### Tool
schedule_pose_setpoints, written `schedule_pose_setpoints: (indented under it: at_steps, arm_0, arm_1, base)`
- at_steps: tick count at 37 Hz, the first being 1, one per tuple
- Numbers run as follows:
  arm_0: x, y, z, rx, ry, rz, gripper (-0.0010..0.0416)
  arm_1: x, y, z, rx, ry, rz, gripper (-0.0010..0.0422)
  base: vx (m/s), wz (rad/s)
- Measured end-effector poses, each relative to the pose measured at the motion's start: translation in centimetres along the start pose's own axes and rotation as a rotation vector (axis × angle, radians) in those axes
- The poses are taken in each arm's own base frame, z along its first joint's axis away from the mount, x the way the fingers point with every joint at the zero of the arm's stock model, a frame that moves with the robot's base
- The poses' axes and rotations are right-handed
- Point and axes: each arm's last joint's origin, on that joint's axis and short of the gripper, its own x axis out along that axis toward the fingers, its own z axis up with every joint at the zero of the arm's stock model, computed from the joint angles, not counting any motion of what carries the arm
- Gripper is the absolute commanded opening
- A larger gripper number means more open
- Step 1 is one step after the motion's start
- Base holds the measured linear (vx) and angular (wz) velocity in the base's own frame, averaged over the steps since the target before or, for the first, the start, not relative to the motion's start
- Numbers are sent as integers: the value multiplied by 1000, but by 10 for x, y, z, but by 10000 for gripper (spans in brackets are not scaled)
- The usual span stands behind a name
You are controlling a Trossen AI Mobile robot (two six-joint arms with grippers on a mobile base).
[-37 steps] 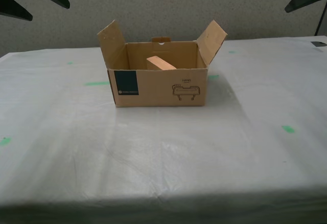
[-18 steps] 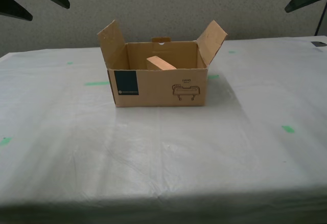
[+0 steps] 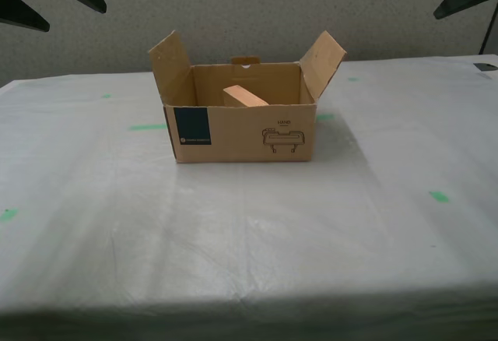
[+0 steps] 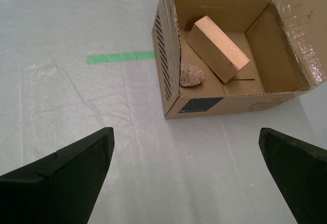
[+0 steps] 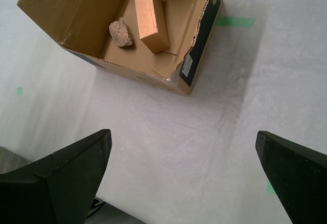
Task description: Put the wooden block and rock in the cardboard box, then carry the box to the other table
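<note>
While both of my grippers are hovering wide open and empty above the same table (image 3: 93,224), the cardboard box (image 3: 241,132) is sitting on its white sheet toward twelve o'clock in the exterior view. Going left to right in the first wrist view, the rock (image 5: 121,33) is lying just beside the tilted wooden block (image 5: 150,15), both inside. Loading and carrying appear done; seemingly nothing is remaining.

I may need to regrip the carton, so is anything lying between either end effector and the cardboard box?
Nothing visible does. Only bare white sheet lies between the cardboard box and my open second end effector, and likewise my open first end effector.
</note>
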Motion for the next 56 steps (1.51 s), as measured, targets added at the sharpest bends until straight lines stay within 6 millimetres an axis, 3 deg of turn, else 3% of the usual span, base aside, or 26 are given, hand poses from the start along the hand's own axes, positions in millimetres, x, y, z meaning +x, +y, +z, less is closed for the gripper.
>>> schedule_pose_setpoints:
  at_steps: [56]
  arm_0:
    - [0, 0, 0, 0, 0, 0, 394]
  arm_1:
    - [0, 0, 0, 0, -1, 0, 387]
  base:
    - [0, 0]
